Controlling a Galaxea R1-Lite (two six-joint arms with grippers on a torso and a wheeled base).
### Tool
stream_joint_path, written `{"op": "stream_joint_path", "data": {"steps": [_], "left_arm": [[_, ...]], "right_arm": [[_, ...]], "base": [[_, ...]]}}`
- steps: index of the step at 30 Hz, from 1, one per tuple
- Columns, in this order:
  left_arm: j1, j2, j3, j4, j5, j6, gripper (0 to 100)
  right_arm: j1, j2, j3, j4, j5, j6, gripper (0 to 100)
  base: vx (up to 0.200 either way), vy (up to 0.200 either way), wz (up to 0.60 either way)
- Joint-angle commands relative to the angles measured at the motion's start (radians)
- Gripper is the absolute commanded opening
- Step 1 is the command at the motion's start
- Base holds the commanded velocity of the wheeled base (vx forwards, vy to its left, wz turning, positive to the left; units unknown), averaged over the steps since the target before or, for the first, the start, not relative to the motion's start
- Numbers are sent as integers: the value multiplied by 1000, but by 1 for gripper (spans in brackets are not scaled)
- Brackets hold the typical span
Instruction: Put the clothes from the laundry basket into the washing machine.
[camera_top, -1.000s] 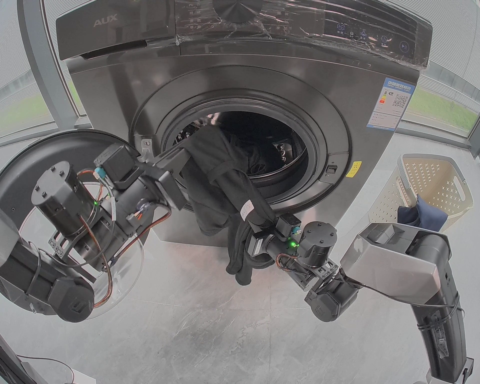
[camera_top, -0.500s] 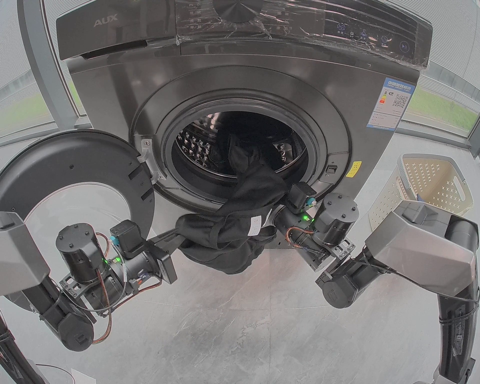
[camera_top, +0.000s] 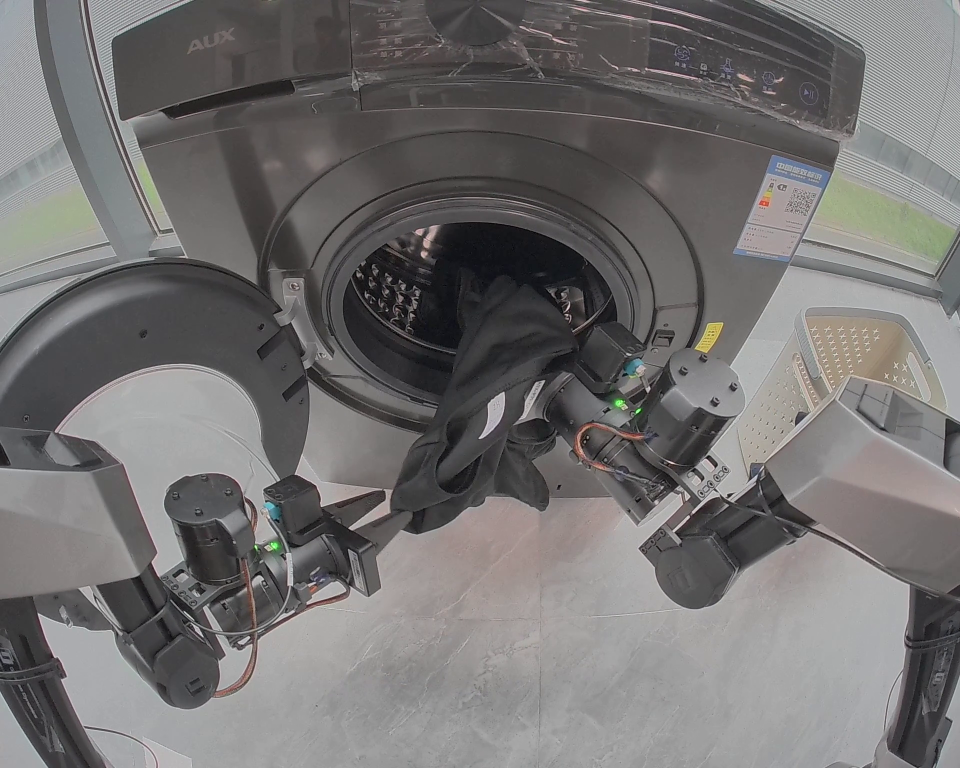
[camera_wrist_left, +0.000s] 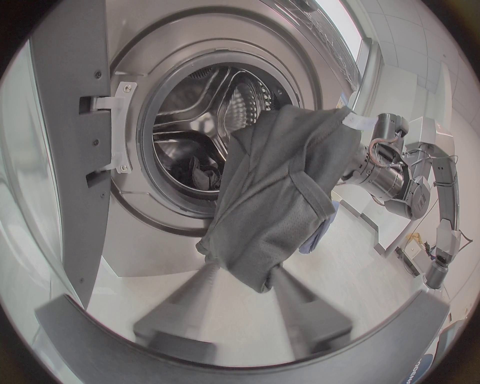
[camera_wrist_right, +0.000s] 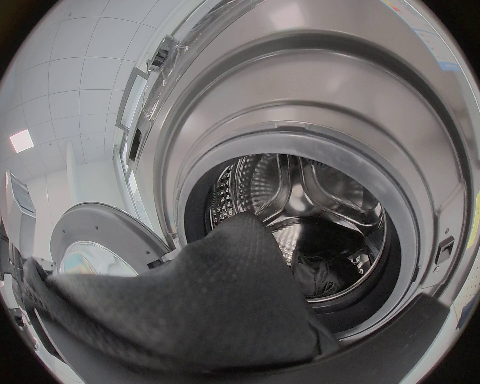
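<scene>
Left fingers (camera_wrist_left: 175, 312) apart, garment (camera_wrist_left: 280, 200) corner between; right gripper (camera_top: 545, 398) under garment mid-frame, grip cannot tell; limp, light; grab bunched fold.

Grey marbled floor tiles (camera_top: 480, 650), window panes (camera_top: 55, 200) with green lawn (camera_top: 880, 215) beyond.

Round drum mouth (camera_top: 420, 290) of grey steel washing machine (camera_top: 300, 180): left & upper part open, w/ room for a claw to pass. Lower-right part blocked by black mesh garment (camera_top: 490, 400) held up in front of the rim & hanging down the front, plus right claw (camera_top: 548, 392) at the rim. Dark round glass door (camera_top: 150, 330) is swung wide left, off the mouth. Left claw (camera_top: 398, 505) sits low in front, fingers spread at the garment's hem. Inside, dark clothes heap (camera_wrist_right: 312, 275) on drum bottom, free space above it.
</scene>
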Motion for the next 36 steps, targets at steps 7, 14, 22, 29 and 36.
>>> {"op": "stream_joint_path", "data": {"steps": [7,14,22,29,36], "left_arm": [[-84,16,135,-2,-7,6,100],[-131,8,196,-2,-53,69,100],[-125,-6,-86,0,-41,55,100],[-119,34,-193,1,-36,52,100],[-134,109,-261,1,-64,55,100]], "right_arm": [[-4,-9,0,-6,0,1,0],[1,-14,19,-12,0,1,0],[4,-12,85,-24,2,2,0],[15,-14,96,-27,2,5,0],[48,-12,92,-19,2,4,0]], "base": [[0,0,0],[0,0,0],[0,0,0],[0,0,0],[0,0,0]]}}
